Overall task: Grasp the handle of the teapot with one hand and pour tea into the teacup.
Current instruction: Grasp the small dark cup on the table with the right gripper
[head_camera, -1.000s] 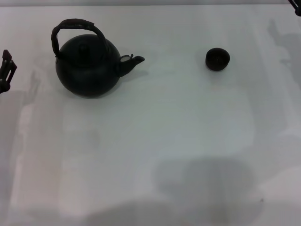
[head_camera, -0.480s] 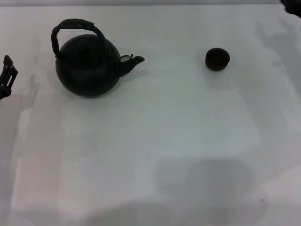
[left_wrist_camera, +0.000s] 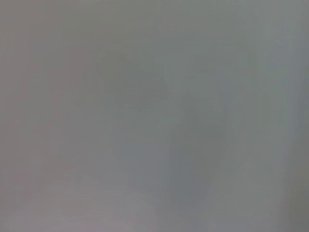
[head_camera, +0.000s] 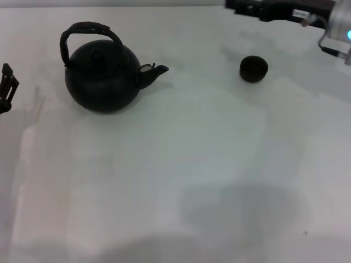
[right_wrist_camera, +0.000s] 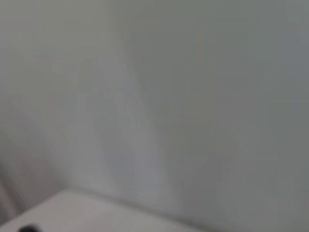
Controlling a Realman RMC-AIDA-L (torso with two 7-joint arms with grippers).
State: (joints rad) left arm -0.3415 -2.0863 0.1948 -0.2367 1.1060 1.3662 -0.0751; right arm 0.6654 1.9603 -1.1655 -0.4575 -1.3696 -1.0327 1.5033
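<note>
The right gripper reaches in along the far edge of the table, beyond the teacup and well apart from it, a dark flat-sided body trailing back to a pale housing with a small lit blue dot; whether its fingers are apart or together cannot be told. The left gripper shows only as a dark angular piece on the teapot's side away from its spout, near the pot but not touching it, and its fingers cannot be read either. Only the head view shows these things: the left wrist view gives nothing but a featureless grey field, and the right wrist view gives a plain grey surface with a pale ledge and a small dark speck at one corner, too vague to name. The teapot stands upright on the white, smooth table, a round matte black body with a knobbed lid and a short stubby spout pointing toward the teacup. The handle arches high over the lid, dark and rough as if wrapped. The teacup sits upright well apart from the spout, small, low, round and black, with no handle.
</note>
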